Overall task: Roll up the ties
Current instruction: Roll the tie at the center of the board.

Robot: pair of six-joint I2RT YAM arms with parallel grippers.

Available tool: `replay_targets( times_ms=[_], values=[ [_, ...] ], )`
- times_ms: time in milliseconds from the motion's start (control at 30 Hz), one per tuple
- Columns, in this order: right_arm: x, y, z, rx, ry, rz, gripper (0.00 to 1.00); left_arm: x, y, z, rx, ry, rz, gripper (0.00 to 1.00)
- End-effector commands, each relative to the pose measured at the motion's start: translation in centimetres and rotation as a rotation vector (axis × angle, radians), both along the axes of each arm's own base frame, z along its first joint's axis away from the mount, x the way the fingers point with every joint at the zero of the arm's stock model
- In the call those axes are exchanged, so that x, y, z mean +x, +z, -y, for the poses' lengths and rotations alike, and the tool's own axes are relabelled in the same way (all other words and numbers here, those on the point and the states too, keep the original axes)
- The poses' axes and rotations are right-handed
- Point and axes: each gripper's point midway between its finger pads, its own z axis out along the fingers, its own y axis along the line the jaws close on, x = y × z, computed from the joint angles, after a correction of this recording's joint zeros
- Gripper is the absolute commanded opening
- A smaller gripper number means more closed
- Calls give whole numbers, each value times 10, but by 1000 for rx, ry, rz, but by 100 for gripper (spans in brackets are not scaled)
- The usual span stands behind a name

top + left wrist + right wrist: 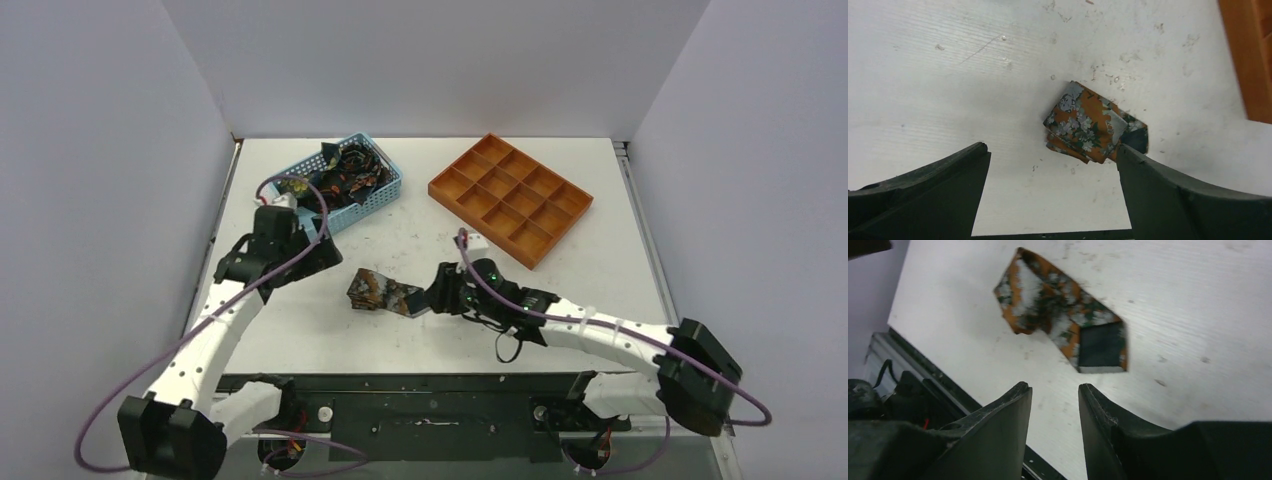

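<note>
One tie [383,291] lies folded into a small bundle on the white table, orange with pale flowers and a dark end showing. It appears in the left wrist view as tie [1087,123] and in the right wrist view as tie [1058,325]. My left gripper [328,254] hovers just left of it, open wide, nothing between its fingers; left gripper [1052,149] has its right finger overlapping the bundle's near edge. My right gripper [433,298] is at the bundle's right end, right gripper [1054,387] partly open and empty, just short of the dark end. More ties [350,172] fill the basket.
The light-blue mesh basket [392,190] stands at the back left, behind my left arm. An orange compartment tray [455,185] sits at the back right. The table's near edge with its black rail [923,375] is close below my right gripper.
</note>
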Motion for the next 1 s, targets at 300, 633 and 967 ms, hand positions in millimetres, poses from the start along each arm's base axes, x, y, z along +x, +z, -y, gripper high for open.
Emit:
replay_targets(
  times_ms=[300, 633, 967],
  values=[
    [31, 44, -160, 190, 183, 31, 36, 26, -9, -11, -581, 138, 214, 96],
    [59, -27, -149, 86, 141, -75, 33, 25, -26, -15, -519, 122, 176, 97],
    [55, -68, -116, 27, 115, -140, 32, 23, -51, -7, -526, 55, 104, 99]
  ],
)
